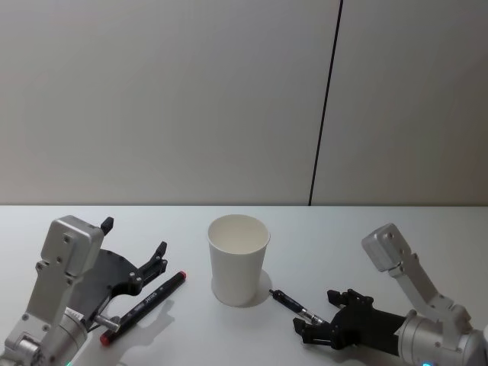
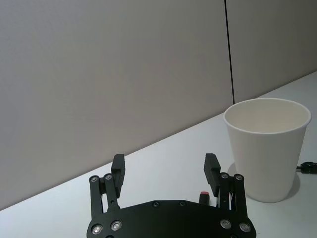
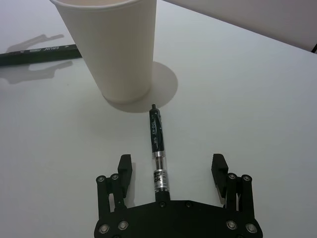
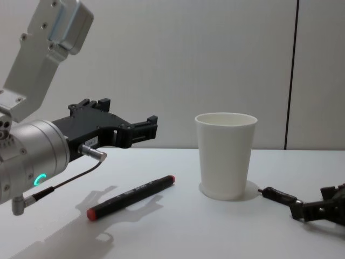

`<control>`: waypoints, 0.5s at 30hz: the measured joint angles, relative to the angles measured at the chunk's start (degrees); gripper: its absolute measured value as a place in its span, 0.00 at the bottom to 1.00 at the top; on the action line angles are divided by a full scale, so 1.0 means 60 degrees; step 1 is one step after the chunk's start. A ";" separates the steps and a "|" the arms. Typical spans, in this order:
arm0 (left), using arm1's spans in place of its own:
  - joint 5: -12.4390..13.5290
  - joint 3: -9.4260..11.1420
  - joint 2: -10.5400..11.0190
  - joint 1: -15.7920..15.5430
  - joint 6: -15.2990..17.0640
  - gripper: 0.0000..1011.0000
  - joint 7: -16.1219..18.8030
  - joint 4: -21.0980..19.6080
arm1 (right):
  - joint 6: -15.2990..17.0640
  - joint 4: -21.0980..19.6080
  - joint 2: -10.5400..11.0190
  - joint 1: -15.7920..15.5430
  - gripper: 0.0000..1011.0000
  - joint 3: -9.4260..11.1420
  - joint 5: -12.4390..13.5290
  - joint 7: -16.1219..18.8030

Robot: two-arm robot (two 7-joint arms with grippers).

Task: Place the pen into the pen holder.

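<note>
The pen holder (image 1: 238, 259) is a white paper cup standing upright mid-table, also in the chest view (image 4: 225, 156). A pen (image 1: 292, 303) with a black and clear barrel lies just right of it, tip toward the cup. My right gripper (image 1: 315, 309) sits low at the table, open, and the pen (image 3: 157, 148) lies between its spread fingers (image 3: 125, 166) without being touched. A black marker pen (image 1: 145, 306) with red ends lies left of the cup. My left gripper (image 1: 136, 238) hangs open above that marker (image 4: 132, 197), holding nothing.
The white table (image 1: 343, 236) runs back to a grey panelled wall with a dark vertical seam (image 1: 324, 107). The cup (image 2: 267, 148) stands ahead and to one side of the left gripper (image 2: 164, 161).
</note>
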 joint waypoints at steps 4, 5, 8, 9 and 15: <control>0.0001 0.0000 0.0000 0.0000 0.0000 0.99 0.0000 0.0000 | 0.0023 -0.0007 0.0018 0.0012 0.99 -0.0024 -0.0005 0.0001; 0.0001 0.0000 0.0000 0.0001 0.0000 0.99 0.0000 0.0000 | 0.0030 -0.0010 0.0024 0.0017 0.97 -0.0031 -0.0007 0.0004; 0.0000 0.0000 0.0000 0.0000 0.0000 0.99 0.0000 0.0000 | 0.0036 -0.0014 0.0030 0.0023 0.91 -0.0047 -0.0009 0.0011; 0.0000 0.0000 0.0000 0.0001 0.0000 0.99 0.0000 0.0000 | 0.0038 -0.0014 0.0033 0.0025 0.91 -0.0050 -0.0010 0.0012; 0.0000 0.0000 0.0000 0.0000 0.0000 0.99 0.0000 0.0000 | 0.0051 -0.0017 0.0046 0.0031 0.86 -0.0068 -0.0016 0.0018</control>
